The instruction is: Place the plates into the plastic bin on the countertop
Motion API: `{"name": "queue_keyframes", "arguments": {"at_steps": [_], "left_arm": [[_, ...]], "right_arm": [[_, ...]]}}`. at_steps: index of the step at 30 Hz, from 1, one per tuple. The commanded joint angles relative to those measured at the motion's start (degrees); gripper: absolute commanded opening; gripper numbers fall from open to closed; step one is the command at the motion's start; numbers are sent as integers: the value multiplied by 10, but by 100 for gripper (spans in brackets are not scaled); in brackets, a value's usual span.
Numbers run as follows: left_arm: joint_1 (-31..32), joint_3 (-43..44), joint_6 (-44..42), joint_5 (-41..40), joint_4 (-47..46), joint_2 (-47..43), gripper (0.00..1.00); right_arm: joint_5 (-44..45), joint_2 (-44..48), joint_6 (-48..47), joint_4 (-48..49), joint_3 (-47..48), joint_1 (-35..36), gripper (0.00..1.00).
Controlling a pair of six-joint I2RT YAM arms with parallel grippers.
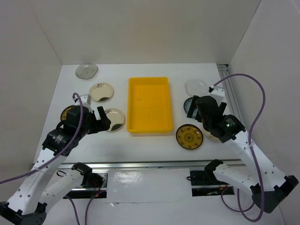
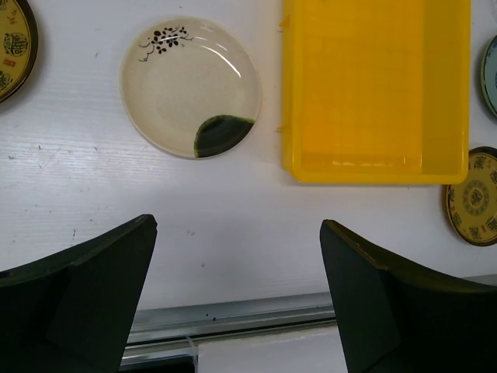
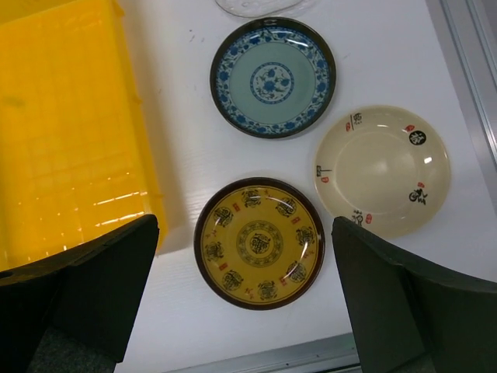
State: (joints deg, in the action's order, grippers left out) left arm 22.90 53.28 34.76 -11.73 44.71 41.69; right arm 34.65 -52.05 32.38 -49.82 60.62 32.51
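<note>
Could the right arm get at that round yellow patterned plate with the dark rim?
Probably yes. The right gripper hangs open close by the round dark-rimmed yellow patterned plate, and nothing lies on it. The round cream plate close beside may crowd one finger.

Left hand (image 2: 237, 227) and right hand (image 3: 245, 224) hover spread wide (tilted well off straight down), both reaching forward.
</note>
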Motion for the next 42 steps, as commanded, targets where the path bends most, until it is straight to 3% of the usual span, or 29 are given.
{"name": "queue_keyframes", "arguments": {"at_steps": [1,5,9,10,11,13,16,19,27,34,37,42], "left_arm": [[-3,11,1,-3,-17,-6,100],[-3,11,-4,3,-17,-1,100],[-3,11,-18,37,-29,10,100],[-3,11,-18,37,-29,10,100],[-3,11,-25,46,-29,17,100],[-3,11,-25,53,-29,17,100],[-3,11,-30,68,-34,17,100],[-3,6,-43,94,-49,22,100],[-3,6,-55,130,-55,66,100],[-3,6,-55,136,-60,59,100],[-3,6,-55,136,-60,53,100],[-3,6,-55,136,-60,48,100]], "right_arm": [[27,1,16,5,-18,5,100],[32,-12,16,49,-52,-18,100],[-70,-61,5,150,-75,-125,100],[-157,-61,-6,188,-90,-185,100],[-189,-79,-7,225,-106,-216,100],[-216,-102,-14,279,-124,-292,100],[-187,-138,-33,330,-140,-337,100],[-265,-167,-66,405,-161,-401,100],[-300,-287,-133,471,-114,-415,100],[-351,-410,-138,498,-86,-427,99],[-377,-457,-147,498,-67,-432,94],[-390,-470,-141,515,-80,-432,77]]}}
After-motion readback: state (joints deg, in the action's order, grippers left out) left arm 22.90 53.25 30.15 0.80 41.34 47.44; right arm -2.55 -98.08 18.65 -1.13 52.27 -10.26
